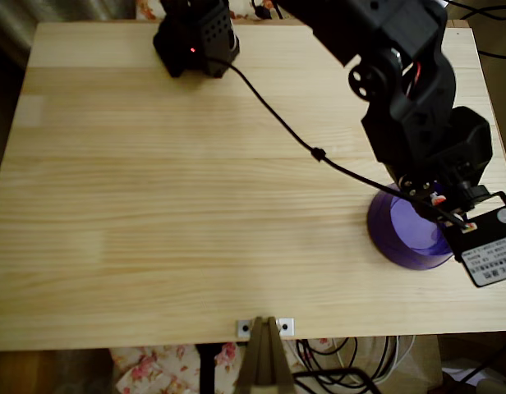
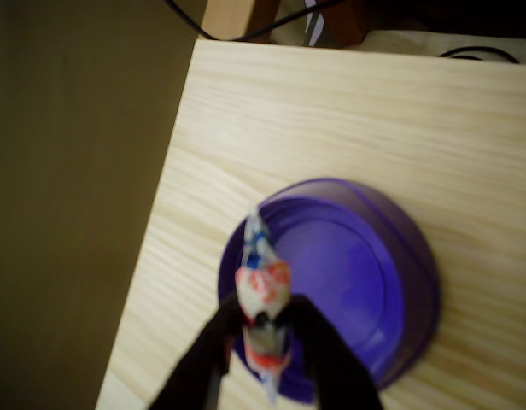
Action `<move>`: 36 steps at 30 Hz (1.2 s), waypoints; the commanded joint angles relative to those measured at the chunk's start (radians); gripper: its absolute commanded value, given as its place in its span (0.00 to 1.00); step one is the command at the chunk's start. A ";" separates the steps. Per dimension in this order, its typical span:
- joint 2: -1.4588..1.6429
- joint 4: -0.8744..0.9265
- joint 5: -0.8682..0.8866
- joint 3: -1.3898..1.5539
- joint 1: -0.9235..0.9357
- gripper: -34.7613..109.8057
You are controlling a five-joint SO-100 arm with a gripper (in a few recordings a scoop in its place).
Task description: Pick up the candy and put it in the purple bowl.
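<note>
In the wrist view the candy (image 2: 263, 295), a white wrapped sweet with red and blue marks and twisted ends, is pinched between my two black fingers (image 2: 213, 359). My gripper (image 2: 261, 337) is shut on it and hangs above the near rim of the purple bowl (image 2: 357, 282). In the overhead view the purple bowl (image 1: 401, 234) sits near the table's right edge, partly covered by the black arm and my gripper (image 1: 438, 201) above it. The candy is partly hidden by the arm in that view.
A black cable (image 1: 286, 131) runs across the wooden table (image 1: 154, 205) from the arm's base (image 1: 195, 41) to the wrist. In the wrist view the table's edge (image 2: 173, 171) lies close to the bowl's left.
</note>
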 commanded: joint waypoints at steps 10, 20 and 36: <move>-0.002 -0.037 0.040 -0.066 -0.003 0.29; -0.005 -0.046 0.040 -0.069 -0.003 0.39; 0.110 0.049 0.000 -0.011 0.002 0.24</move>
